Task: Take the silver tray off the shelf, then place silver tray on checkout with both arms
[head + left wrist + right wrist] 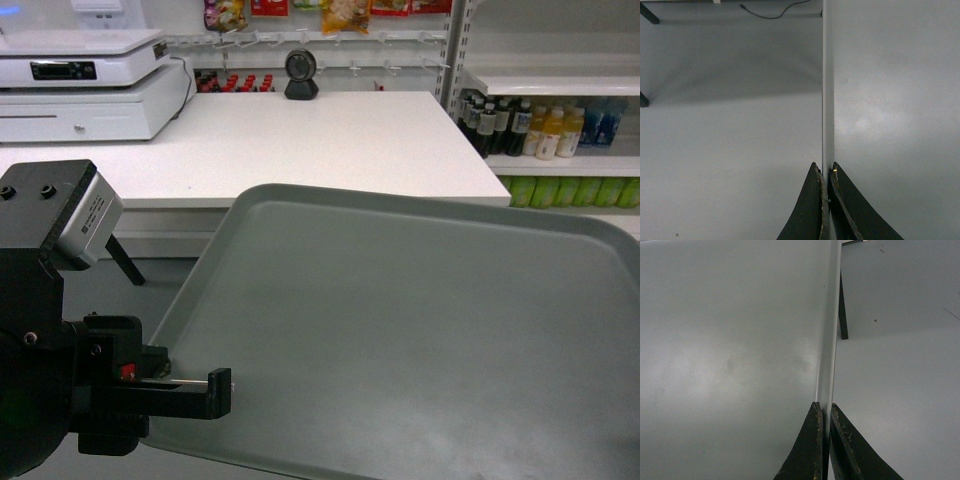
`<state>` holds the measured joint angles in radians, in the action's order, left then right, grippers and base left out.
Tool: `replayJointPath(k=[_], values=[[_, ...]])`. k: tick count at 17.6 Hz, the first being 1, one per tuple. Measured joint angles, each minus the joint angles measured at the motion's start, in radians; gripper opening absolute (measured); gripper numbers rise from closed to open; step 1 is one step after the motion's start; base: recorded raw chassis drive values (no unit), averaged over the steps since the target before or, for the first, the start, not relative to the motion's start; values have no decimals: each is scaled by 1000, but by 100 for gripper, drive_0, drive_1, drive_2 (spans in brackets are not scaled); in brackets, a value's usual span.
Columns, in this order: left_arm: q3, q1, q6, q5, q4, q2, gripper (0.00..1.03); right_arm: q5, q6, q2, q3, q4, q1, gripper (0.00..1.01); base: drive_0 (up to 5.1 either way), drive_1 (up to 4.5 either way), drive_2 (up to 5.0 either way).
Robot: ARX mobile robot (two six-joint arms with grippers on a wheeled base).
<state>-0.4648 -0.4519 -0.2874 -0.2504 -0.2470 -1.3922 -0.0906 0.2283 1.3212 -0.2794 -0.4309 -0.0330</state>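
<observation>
Head looks down; wrists close on silver tray rims

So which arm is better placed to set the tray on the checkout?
Neither alone: the left gripper and right gripper each pinch an opposite rim of the silver tray, held in front of the checkout. Both must carry it forward together.

Worktop, white, flat: bears white scale machine at back left and small black scanner at rear centre.
</observation>
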Motion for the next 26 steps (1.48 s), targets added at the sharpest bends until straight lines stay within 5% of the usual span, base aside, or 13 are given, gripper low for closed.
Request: replayJointPath(k=[11, 26], values=[[0, 3, 0, -1, 3, 2, 2, 0, 0, -2, 0, 0, -6, 3, -45, 22, 22], [0, 3, 0, 0, -2, 1, 2, 1, 0, -1, 0, -2, -5, 3, -1, 399, -401]])
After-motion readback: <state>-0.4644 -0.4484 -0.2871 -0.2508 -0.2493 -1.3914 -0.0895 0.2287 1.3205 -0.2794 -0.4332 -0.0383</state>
